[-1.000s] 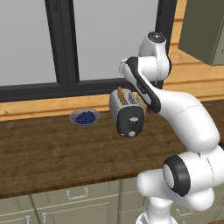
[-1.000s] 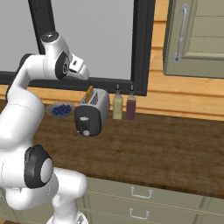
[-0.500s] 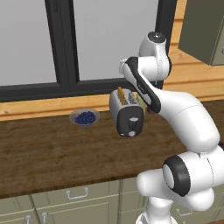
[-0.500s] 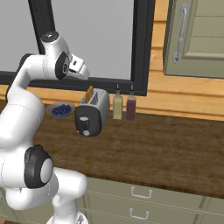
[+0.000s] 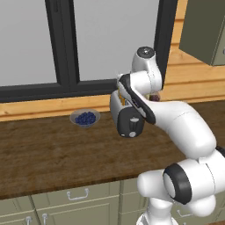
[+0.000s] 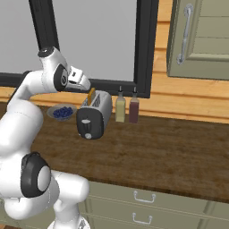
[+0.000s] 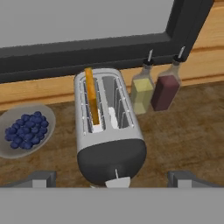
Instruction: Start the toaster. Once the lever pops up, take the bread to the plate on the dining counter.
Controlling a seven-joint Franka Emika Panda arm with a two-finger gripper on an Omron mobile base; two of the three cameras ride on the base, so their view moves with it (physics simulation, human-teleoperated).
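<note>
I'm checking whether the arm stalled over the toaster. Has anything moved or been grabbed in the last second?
Only the arm has moved. The gripper hangs above the toaster with its jaws wide open and empty, lower than it was before. The bread stands in the same slot, and the bowl of blueberries and the two bottles have not shifted.

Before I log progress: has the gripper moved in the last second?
Yes. The gripper hangs above the toaster, lower against the window frame than before.
</note>
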